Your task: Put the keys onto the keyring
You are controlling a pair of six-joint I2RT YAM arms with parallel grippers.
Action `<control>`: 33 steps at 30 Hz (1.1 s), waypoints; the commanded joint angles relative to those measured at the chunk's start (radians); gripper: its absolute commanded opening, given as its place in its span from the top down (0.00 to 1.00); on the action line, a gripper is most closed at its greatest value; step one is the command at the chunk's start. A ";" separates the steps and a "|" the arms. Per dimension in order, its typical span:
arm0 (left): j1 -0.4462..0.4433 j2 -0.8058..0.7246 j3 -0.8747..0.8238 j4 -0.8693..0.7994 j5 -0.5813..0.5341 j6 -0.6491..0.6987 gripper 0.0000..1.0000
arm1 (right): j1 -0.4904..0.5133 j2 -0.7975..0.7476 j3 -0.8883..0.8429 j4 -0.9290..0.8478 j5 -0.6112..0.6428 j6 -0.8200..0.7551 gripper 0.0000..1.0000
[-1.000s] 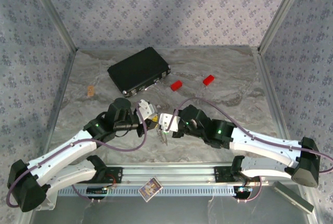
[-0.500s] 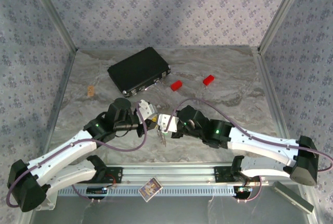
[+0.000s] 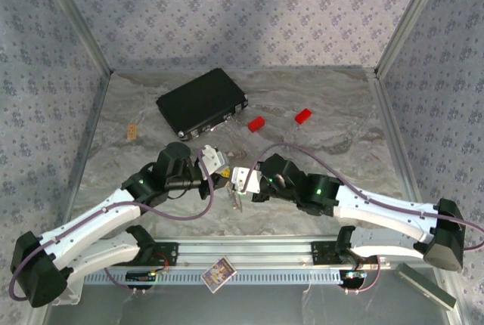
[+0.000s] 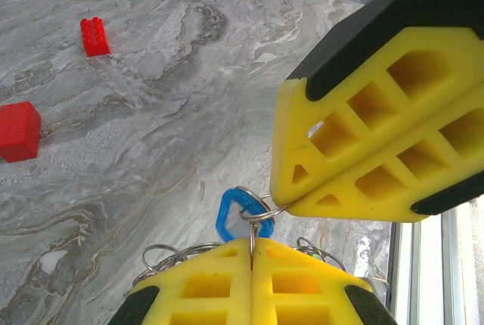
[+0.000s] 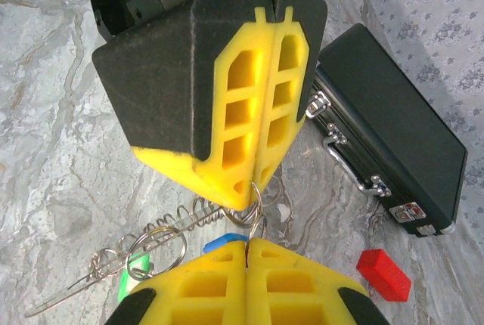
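Both pairs of fingers are pressed together: left gripper and right gripper each pinch the small silver wire ring. We judge the blue-headed metal key threaded on it. The green-headed metal key sits beside the limp silvery chain keyring; we can't tell if it's attached.

A black rectangular hard case is occupying the far-left part of the grey marbled worktop. Two small red plastic blocks are lying just right of it. The left claw and right claw are meeting tip to tip toward the near edge's middle, blocking passage there. The right edge and far-right corner are lying open.
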 commanded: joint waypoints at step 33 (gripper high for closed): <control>-0.007 -0.026 0.021 0.038 -0.078 0.014 1.00 | -0.327 0.199 -0.047 -0.511 -0.256 1.070 1.00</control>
